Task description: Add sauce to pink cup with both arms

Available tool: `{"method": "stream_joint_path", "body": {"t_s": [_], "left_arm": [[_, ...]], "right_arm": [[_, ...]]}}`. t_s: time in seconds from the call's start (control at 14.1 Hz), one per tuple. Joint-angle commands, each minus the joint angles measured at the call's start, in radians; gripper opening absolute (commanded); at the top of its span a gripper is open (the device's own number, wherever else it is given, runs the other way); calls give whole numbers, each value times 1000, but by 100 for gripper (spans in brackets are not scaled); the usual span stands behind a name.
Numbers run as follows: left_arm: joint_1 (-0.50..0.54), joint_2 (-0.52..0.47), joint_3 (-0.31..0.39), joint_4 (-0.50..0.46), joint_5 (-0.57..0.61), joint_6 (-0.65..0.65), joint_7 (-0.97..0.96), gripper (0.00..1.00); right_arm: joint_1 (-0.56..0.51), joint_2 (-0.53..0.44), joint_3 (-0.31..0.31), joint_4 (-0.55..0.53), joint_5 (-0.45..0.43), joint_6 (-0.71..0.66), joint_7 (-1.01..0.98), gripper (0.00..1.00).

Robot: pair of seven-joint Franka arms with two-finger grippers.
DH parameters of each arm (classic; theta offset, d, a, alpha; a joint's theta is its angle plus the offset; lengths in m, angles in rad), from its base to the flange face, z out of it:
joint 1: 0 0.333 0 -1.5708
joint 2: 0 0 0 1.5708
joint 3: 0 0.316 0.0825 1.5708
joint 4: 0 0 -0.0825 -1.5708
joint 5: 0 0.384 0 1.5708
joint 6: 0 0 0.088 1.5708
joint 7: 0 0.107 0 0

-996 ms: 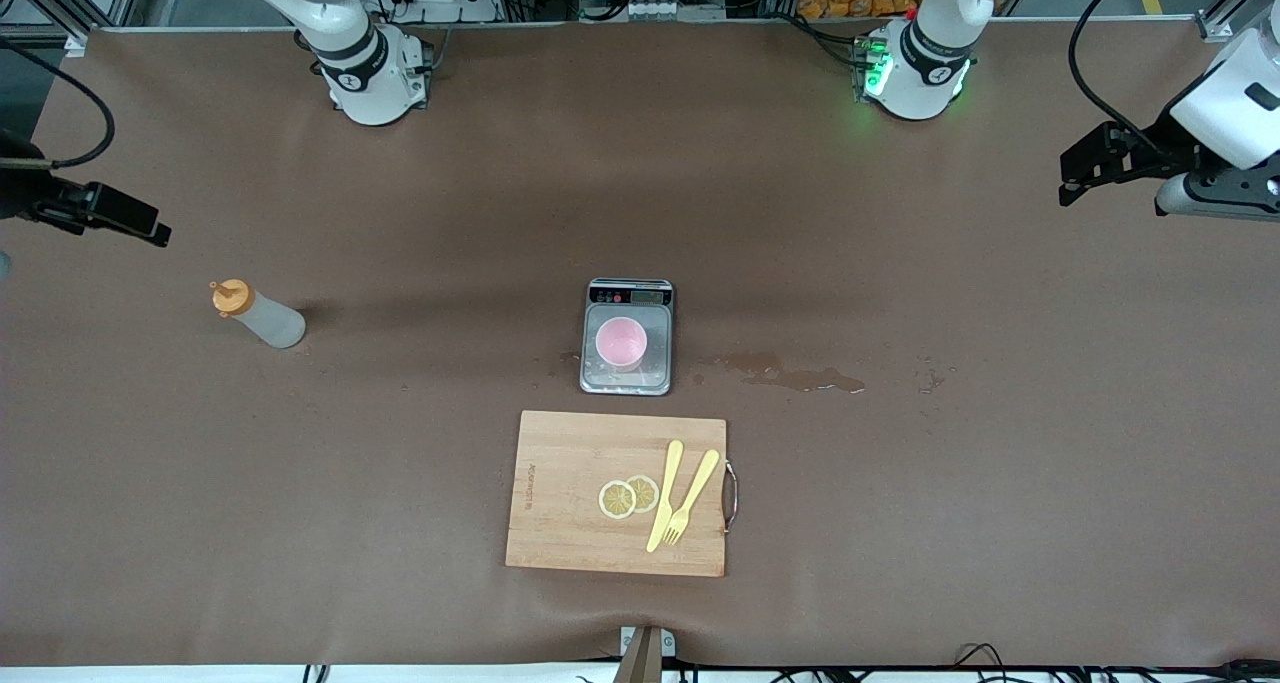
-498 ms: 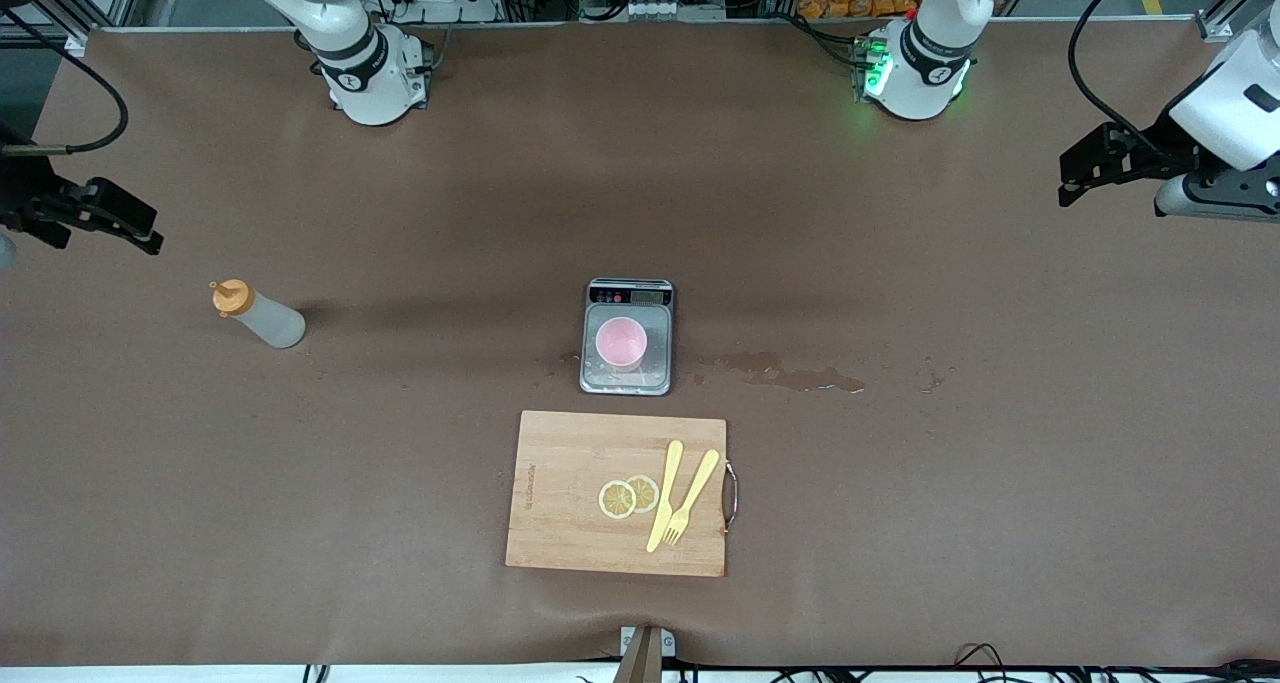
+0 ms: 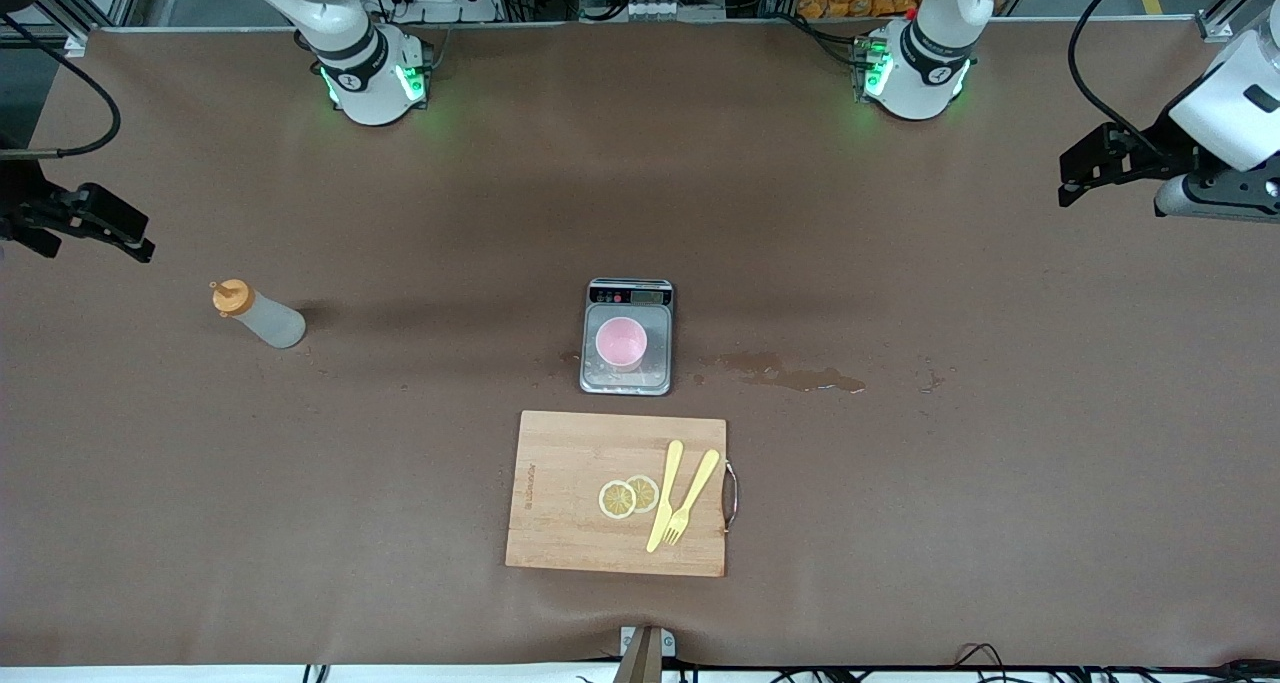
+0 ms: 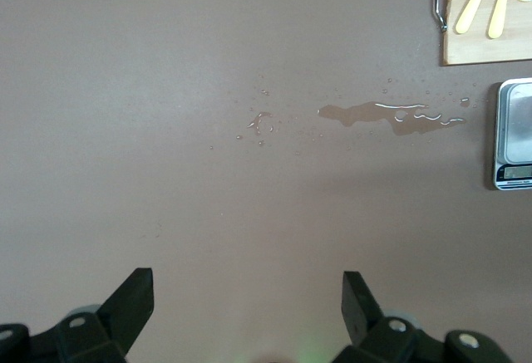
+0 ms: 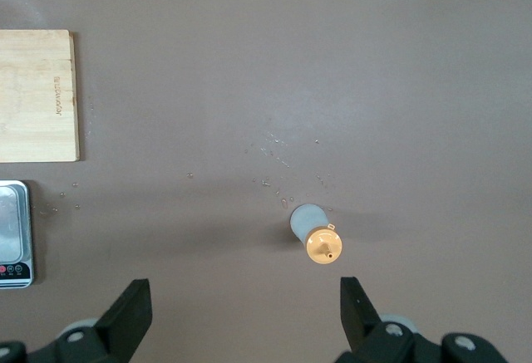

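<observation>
The sauce bottle (image 3: 257, 315), whitish with an orange cap, stands on the table toward the right arm's end. It also shows in the right wrist view (image 5: 316, 234), just ahead of one open finger. The pink cup (image 3: 621, 343) stands upright on the grey scale (image 3: 660, 373) at the table's middle. My right gripper (image 3: 138, 246) is open and empty, up in the air over the table's edge at its own end, apart from the bottle; its wrist view (image 5: 245, 313) shows the fingers wide apart. My left gripper (image 3: 1068, 189) is open and empty (image 4: 247, 305), waiting high over its own end.
A wooden cutting board (image 3: 560, 493) with two lemon slices (image 3: 628, 496), a yellow knife and a yellow fork (image 3: 690, 498) lies nearer the front camera than the scale. A liquid spill (image 3: 790, 373) lies beside the scale toward the left arm's end.
My right gripper has drifted a little toward its end's table edge and downward in the front view. The right arm's base lights have turned green. The left arm and all objects are still.
</observation>
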Motion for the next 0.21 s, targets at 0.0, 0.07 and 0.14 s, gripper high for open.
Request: {"method": "stream_joint_path", "body": {"t_s": [0.0,0.07,0.14], "left_arm": [[8,3,-7,7,-10,1,-10,100],[8,4,-7,8,-10,1,-10,100],[8,6,-7,8,-11,1,-10,100]], "right_arm": [[-17,-12,13,-20,-13,22,-18,100],[-15,-12,13,-20,-13,20,-16,100],[-17,-12,13,-20,-13,20,-18,100]]}}
